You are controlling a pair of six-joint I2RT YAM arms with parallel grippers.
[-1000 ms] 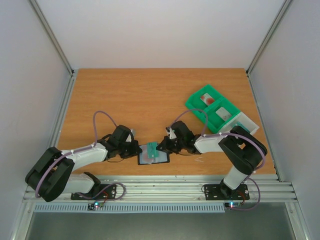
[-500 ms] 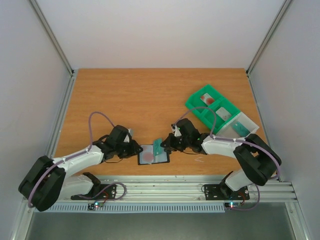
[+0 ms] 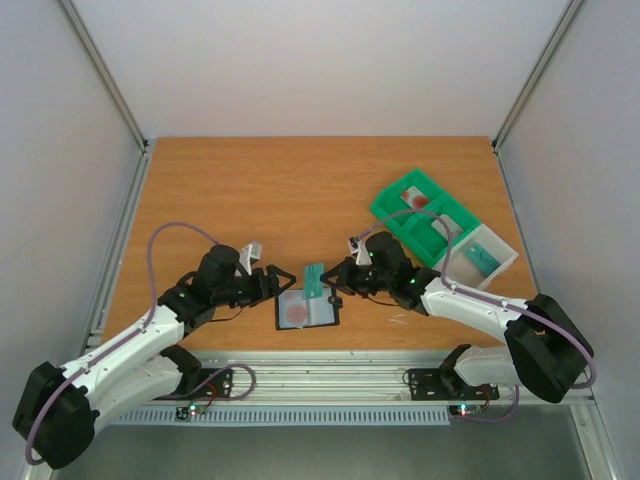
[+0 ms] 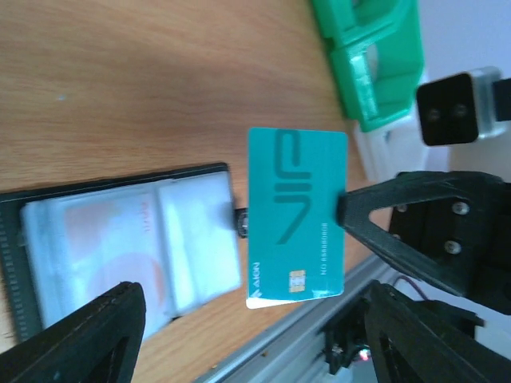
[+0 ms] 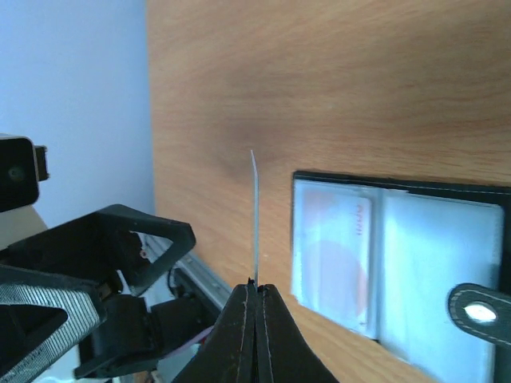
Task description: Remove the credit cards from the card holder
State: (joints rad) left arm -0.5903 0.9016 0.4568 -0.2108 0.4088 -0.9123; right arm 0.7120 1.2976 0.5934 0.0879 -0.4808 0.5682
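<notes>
The card holder (image 3: 322, 314) lies open on the table near the front edge, black-rimmed with a blue-grey lining. A pale credit card with a round red mark (image 3: 297, 311) sits in its left pocket, also seen through the lining in the right wrist view (image 5: 335, 259). My right gripper (image 3: 328, 281) is shut on the teal-green credit card (image 3: 313, 281), which it holds in the air clear of the holder. In the left wrist view that card (image 4: 297, 219) faces the camera. My left gripper (image 3: 272, 285) hangs open just left of the holder (image 4: 120, 239), holding nothing.
A green compartmented tray (image 3: 392, 211) with small items stands at the back right, with a white box (image 3: 505, 252) at its near end. The metal rail (image 3: 330, 375) runs just in front of the holder.
My left gripper opened, let go of the card holder and rose. My right gripper pulled the teal card out of the holder and lifted it.
</notes>
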